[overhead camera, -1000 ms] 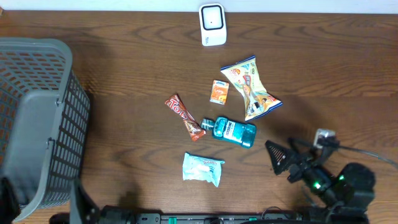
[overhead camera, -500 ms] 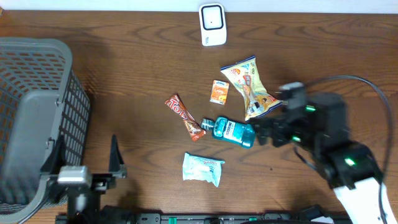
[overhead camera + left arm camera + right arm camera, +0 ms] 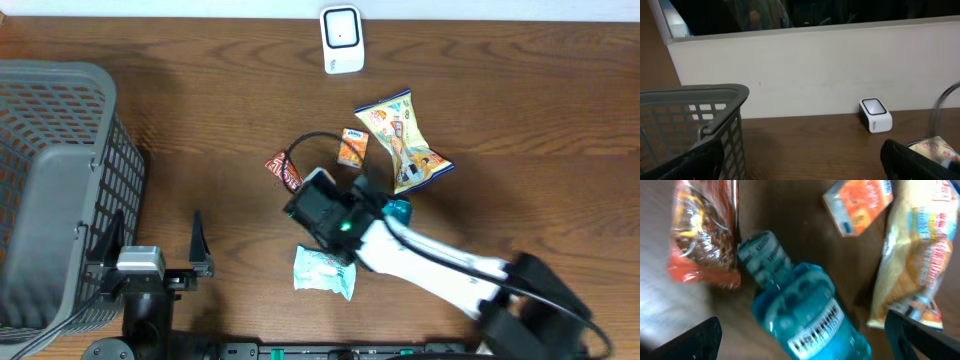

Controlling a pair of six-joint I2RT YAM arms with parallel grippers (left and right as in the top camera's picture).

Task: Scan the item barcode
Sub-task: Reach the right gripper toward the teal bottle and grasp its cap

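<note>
The right gripper (image 3: 801, 325) stands wide open over the teal mouthwash bottle (image 3: 800, 297), one finger on either side; the wrist picture is blurred, so I cannot tell whether they touch it. The bottle lies on its side on the wooden table (image 3: 520, 110), its cap just beside the red snack bar (image 3: 702, 235), with the orange box (image 3: 860, 205) and the yellow snack bag (image 3: 920, 255) near. The white scanner (image 3: 342, 40) stands well apart at the far edge. The left gripper (image 3: 157, 230), also wide open and empty, is beside the grey basket (image 3: 60, 180).
</note>
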